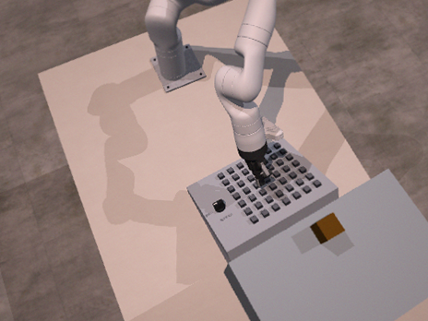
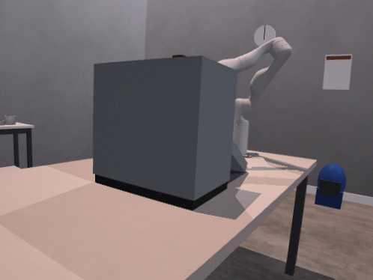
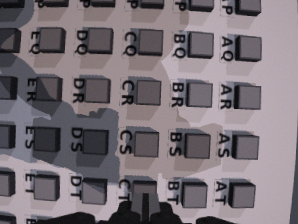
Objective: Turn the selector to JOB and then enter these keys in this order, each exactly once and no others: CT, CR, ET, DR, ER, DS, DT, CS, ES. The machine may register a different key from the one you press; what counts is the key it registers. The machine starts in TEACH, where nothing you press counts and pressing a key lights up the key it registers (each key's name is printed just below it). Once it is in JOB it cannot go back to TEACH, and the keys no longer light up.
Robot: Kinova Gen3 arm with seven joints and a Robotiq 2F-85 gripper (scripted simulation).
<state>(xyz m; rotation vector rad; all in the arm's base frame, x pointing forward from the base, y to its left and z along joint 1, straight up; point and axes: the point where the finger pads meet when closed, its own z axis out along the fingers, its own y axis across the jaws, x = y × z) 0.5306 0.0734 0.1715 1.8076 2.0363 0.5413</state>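
Okay, so the console (image 1: 225,234) (image 3: 276,116) lies on a pale pinkish-beige table (image 1: 79,101) (image 2: 93,224), crossed by arm shadows, with mottled grey-brown flooring beyond. Grey walls carry a round clock (image 2: 261,35) and a white poster (image 2: 337,76), well apart from the console.

Only the exterior view gives you those, plus a blue backpack-like thing (image 2: 332,187) on the far side of the table. But its big grey cabinet (image 1: 347,281) (image 2: 150,123) hides the console; the top view shows that cabinet right beside it, with an orange-brown block (image 1: 330,228) (image 2: 179,56) on top. The wrist view makes key names readable.

Counting up: one console, one cabinet, one block, one clock, one poster, one black selector knob (image 1: 219,205) near the console's end. I get twenty readable labels across rows Q, R, S and T, columns A to E.

The gripper (image 1: 261,182) (image 3: 145,201) is over the console's CT key (image 3: 145,186), jaws pinched together, nothing between them. Can't tell whether they're touching it.
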